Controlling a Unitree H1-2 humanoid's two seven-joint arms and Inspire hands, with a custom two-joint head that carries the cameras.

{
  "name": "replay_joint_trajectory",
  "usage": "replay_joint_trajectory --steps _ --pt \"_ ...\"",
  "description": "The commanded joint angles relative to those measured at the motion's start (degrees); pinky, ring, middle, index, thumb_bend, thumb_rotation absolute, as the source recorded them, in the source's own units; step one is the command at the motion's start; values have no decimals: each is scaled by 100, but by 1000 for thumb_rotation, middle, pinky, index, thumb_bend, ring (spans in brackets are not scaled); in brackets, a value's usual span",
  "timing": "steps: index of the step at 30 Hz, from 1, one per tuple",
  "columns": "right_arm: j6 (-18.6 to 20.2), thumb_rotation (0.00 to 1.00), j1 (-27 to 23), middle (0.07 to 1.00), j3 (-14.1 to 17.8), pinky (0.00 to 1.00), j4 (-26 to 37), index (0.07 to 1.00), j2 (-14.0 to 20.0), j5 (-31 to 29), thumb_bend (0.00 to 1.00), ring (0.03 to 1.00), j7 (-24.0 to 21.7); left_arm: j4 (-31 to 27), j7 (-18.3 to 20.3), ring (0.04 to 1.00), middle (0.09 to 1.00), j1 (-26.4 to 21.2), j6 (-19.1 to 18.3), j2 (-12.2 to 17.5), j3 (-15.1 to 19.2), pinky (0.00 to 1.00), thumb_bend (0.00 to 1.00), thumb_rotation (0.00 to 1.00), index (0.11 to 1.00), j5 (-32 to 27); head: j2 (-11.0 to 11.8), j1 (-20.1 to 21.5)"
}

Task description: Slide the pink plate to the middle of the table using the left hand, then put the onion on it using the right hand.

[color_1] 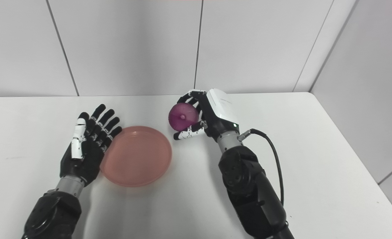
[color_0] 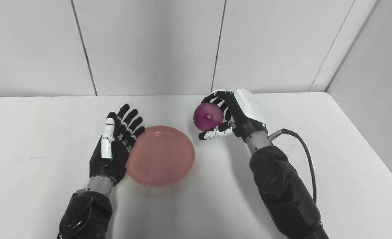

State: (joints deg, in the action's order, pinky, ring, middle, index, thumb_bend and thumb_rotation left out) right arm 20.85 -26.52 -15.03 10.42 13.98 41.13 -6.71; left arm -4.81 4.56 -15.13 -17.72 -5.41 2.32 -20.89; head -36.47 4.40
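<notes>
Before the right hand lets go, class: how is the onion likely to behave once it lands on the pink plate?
The onion looks round and smooth, so it may well roll on release. The pink plate seems shallow with a raised rim, which would probably stop it. The right hand grips it with fingers curled around, suggesting it is firm rather than soft.

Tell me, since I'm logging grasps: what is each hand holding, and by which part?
The right hand holds the onion around its sides, fingers over the top, thumb beneath. The left hand holds nothing, open beside the pink plate.
</notes>
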Motion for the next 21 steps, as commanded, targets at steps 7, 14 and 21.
replay_joint_trajectory --steps 7,14,21 --pt "-409 70 -232 448 -82 252 48 534 -80 38 663 347 116 -132 -116 915 923 -175 145 -168 -96 905 448 1000 916 184 38 -342" --pt "-425 99 -275 444 -168 253 -85 532 -137 29 658 348 50 -81 -157 918 922 -198 241 -279 -140 913 450 1000 919 299 70 -680" --pt "-529 94 -319 463 -324 270 -347 544 -233 -3 667 368 55 -59 -229 916 920 -224 285 -379 -178 903 449 1000 916 421 121 -908"
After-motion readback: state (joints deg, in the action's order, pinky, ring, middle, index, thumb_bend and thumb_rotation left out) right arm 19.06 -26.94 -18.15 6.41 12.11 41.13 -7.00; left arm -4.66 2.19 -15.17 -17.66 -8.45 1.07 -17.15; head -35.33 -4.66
